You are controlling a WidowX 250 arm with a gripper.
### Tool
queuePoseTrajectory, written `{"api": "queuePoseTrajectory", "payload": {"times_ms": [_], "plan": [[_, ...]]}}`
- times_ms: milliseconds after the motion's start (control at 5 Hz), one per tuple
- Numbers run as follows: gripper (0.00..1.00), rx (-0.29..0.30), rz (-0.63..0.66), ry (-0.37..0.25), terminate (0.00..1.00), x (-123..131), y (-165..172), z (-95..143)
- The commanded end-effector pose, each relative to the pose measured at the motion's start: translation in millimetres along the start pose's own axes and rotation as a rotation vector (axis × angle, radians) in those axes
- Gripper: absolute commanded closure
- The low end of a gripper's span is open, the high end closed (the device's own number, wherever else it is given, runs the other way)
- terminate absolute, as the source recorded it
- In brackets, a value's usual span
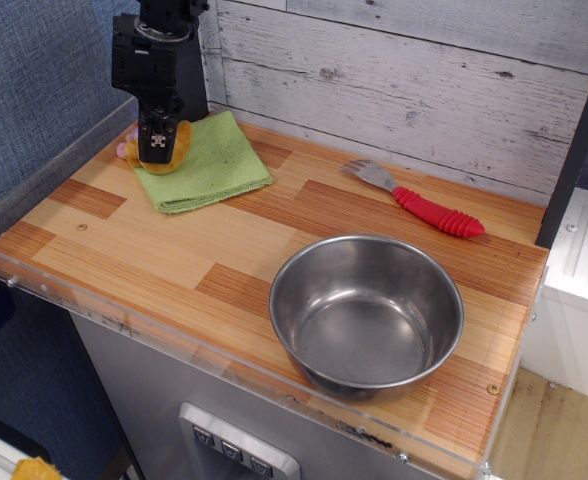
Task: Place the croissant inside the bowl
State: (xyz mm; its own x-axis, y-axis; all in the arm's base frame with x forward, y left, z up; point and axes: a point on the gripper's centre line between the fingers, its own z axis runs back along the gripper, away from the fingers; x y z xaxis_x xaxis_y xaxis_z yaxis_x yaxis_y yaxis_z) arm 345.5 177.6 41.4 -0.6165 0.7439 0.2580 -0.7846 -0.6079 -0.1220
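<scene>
The croissant (179,150) is a small golden-brown toy lying on the left edge of a green cloth at the back left, with its pink end (126,150) poking out to the left. My gripper (157,146) is lowered straight onto it. One black finger (157,140) covers the croissant's middle and the other finger is hidden behind it, so the gap does not show. The shiny steel bowl (366,312) stands empty at the front right, far from the gripper.
The green folded cloth (209,165) lies under the croissant. A fork with a red handle (429,210) lies at the back right. A clear plastic lip (124,330) runs along the front and left edges. A plank wall stands close behind.
</scene>
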Motion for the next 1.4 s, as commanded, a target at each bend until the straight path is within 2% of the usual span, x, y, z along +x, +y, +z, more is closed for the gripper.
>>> {"api": "queuePoseTrajectory", "payload": {"times_ms": [0,400,800,1200], "plan": [[1.00,-0.016,-0.005,0.012,0.00,4,0,6],[1.00,-0.030,-0.035,0.059,0.00,2,5,20],[1.00,-0.118,-0.087,0.126,0.00,-8,13,66],[1.00,-0.167,-0.138,0.164,0.00,-13,28,95]]}}
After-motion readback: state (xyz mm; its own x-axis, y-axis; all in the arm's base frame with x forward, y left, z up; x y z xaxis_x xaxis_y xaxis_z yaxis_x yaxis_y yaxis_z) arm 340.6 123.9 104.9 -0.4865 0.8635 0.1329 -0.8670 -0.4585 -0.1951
